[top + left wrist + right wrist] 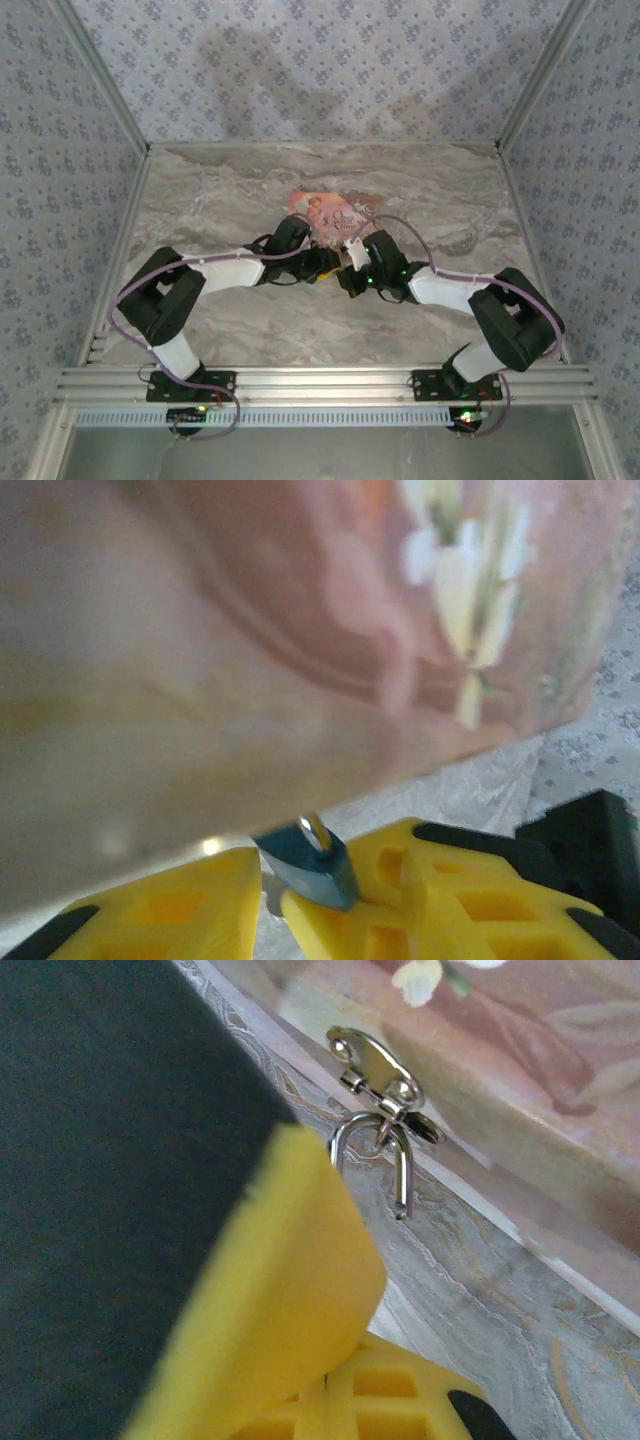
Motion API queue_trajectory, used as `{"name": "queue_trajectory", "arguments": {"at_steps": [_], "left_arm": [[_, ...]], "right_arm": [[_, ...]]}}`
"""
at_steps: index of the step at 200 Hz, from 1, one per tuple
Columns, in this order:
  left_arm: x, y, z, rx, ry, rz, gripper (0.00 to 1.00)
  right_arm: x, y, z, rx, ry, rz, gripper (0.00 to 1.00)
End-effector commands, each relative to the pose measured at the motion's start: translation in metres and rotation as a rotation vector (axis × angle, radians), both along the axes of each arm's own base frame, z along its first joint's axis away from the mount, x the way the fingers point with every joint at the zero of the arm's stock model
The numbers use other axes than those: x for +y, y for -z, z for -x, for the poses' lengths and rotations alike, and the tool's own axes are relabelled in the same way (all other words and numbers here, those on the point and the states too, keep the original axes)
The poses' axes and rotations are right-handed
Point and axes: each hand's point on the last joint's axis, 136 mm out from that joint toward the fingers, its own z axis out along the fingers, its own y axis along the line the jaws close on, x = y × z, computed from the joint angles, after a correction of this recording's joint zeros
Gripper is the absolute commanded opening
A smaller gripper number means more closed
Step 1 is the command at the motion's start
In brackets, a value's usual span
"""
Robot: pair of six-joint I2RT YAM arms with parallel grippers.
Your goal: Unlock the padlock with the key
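With the padlock right beside the box, the right gripper's contents were unclear; left gripper was part open. One shackle leg looked free, so probably unlocked; next needed unhooking it gently.

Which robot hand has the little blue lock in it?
That's unclear: the blue padlock is in view, but the contents of the right gripper can't be made out.
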Motion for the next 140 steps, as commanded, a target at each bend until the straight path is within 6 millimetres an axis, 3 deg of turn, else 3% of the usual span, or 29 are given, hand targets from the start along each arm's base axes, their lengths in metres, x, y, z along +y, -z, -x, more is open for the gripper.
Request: {"name": "queue_trajectory", "arguments": {"at_steps": [1, 49, 93, 140], "left_arm": [[0.001, 0.006, 0.003, 0.023, -0.019, -0.013, 0.41], [0.023, 0.004, 0.006, -0.009, -0.056, -0.070, 0.43], [0.034, -0.001, 0.004, -0.026, -0.071, -0.087, 0.43], [0.054, -0.019, 0.001, -0.083, -0.107, -0.105, 0.43]], "right_arm": [[0.004, -0.004, -0.005, -0.030, 0.005, -0.003, 0.00], [0.003, 0.003, -0.002, -0.018, -0.039, 0.053, 0.00], [-0.002, 0.002, -0.009, -0.029, 0.011, 0.060, 0.29], [-0.011, -0.016, -0.008, -0.064, 0.046, 0.053, 0.32]]}}
